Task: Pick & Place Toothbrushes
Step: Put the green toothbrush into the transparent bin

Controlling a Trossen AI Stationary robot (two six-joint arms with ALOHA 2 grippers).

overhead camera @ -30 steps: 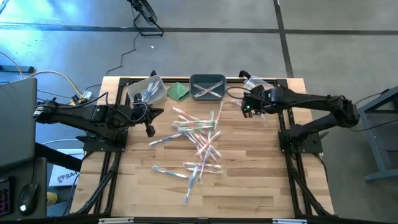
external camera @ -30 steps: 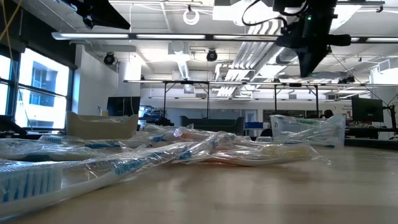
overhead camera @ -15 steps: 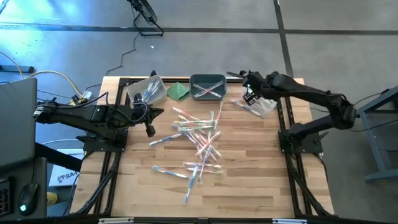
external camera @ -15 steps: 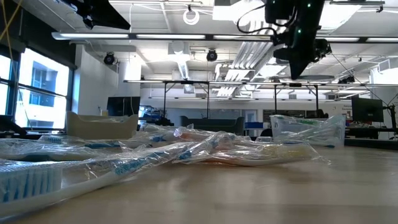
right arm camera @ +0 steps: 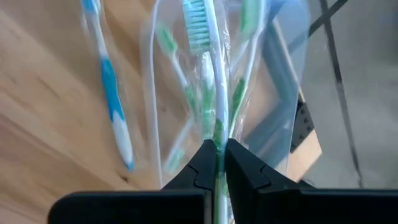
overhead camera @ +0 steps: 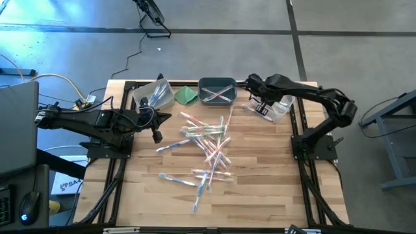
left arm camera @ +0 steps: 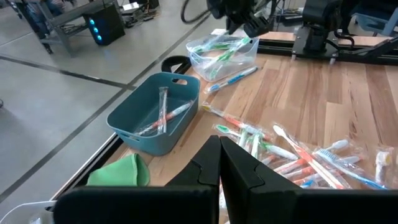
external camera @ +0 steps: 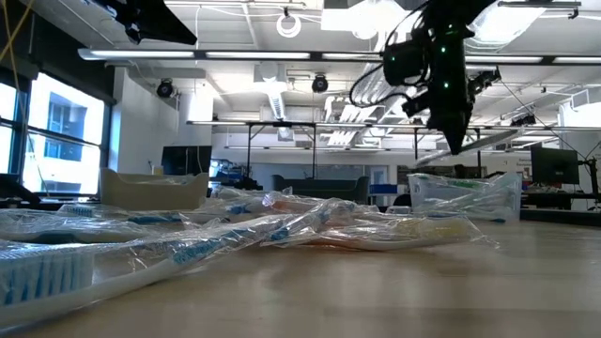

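Pale wooden tabletop is carrying a loose pile of thin clear-plastic toothbrushes beside the clear plastic bin. Right gripper is clamping a green-bristled clear toothbrush over that bin, its long axis running crosswise to the fingertips. Left gripper is hovering with fingers together on the pile's far side from that bin.

Dark jointed arms, seemingly cabled.
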